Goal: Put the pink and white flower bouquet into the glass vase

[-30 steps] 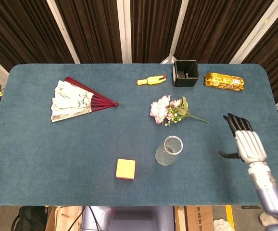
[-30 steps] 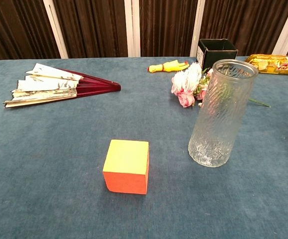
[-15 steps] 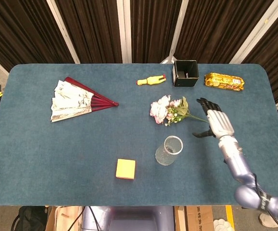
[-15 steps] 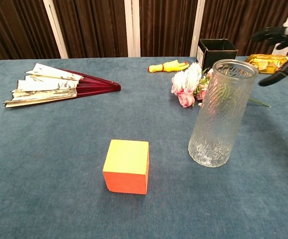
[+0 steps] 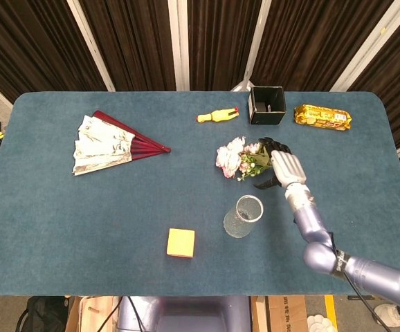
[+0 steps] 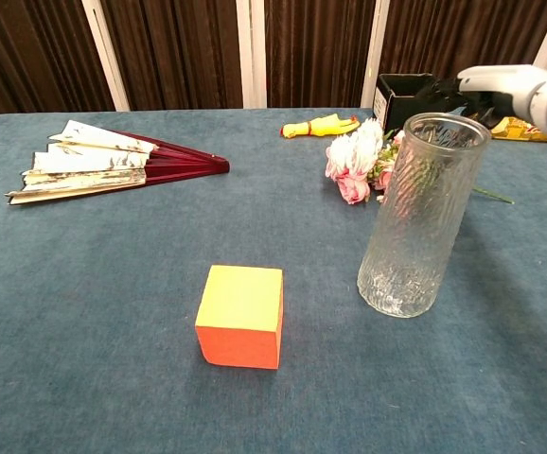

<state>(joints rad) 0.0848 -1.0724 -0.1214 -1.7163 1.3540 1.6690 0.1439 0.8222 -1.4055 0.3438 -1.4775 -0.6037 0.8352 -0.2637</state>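
The pink and white flower bouquet (image 5: 236, 158) (image 6: 354, 161) lies flat on the blue table, blooms to the left and green stems to the right. The glass vase (image 5: 243, 216) (image 6: 423, 218) stands upright and empty just in front of it. My right hand (image 5: 279, 166) (image 6: 486, 85) is over the bouquet's stem end with its fingers spread and nothing in them. Whether it touches the stems I cannot tell. In the chest view the vase hides part of the bouquet. My left hand shows in neither view.
A folded-out paper fan (image 5: 110, 144) (image 6: 103, 161) lies at the left. A yellow rubber toy (image 5: 217, 115), a black box (image 5: 267, 105) and a gold snack packet (image 5: 322, 117) line the far side. An orange-yellow cube (image 5: 180, 243) (image 6: 241, 315) sits left of the vase.
My right hand has moved from the table's right side leftward and away from me, ending over the bouquet's stems. The bouquet and vase have not moved.
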